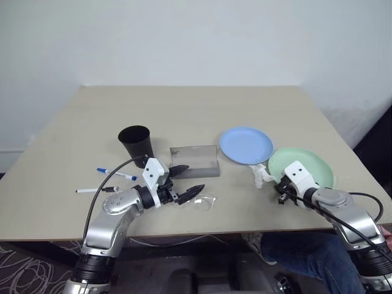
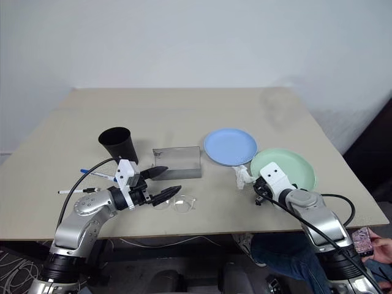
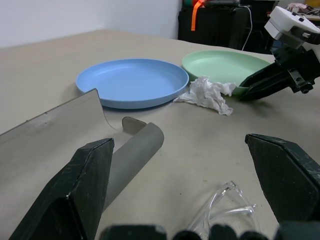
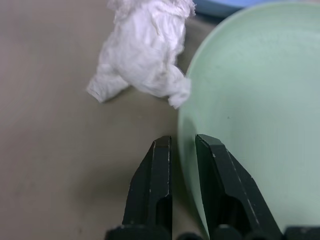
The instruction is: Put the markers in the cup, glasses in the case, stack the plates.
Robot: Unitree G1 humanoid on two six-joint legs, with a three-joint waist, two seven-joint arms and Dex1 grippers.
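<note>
- Head views: we see a beige worktop [image 1: 184, 110]. The black cup [image 1: 136, 143] stands upright toward the left, with the grey case [image 1: 195, 161] just to its right, lid flap raised.
- Two markers lie left of the left arm: the blue-capped marker [image 1: 116, 174] nearer the cup, the dark-tipped marker [image 1: 95, 190] closer to the worktop's front edge.
- The left gripper [image 1: 185, 182] hangs in front of the case, fingers spread wide, holding nothing. The clear glasses [image 1: 202, 203] lie on the worktop just beside its lower finger.
- The blue plate [image 1: 245, 145] sits right of the case; the green plate [image 1: 306, 165] lies to its right and nearer the front, the two very close. A crumpled tissue [image 1: 262, 176] rests at the green plate's left edge.
- The right gripper [image 1: 282, 195] is at the green plate's near-left rim.
- A person's leg in blue jeans [image 1: 306, 257] shows below the worktop's front edge; a hand holding a phone [image 2: 366, 242] shows at lower right.
- Left wrist view: we see the wide-open fingers [image 3: 75, 195] framing the glasses, the case's curled flap, both plates and the tissue.
- Right wrist view: the fingers [image 4: 155, 190] are nearly together with the green plate's rim between them, one finger outside, one inside; we read it as pinching the rim. The tissue lies just beyond.
</note>
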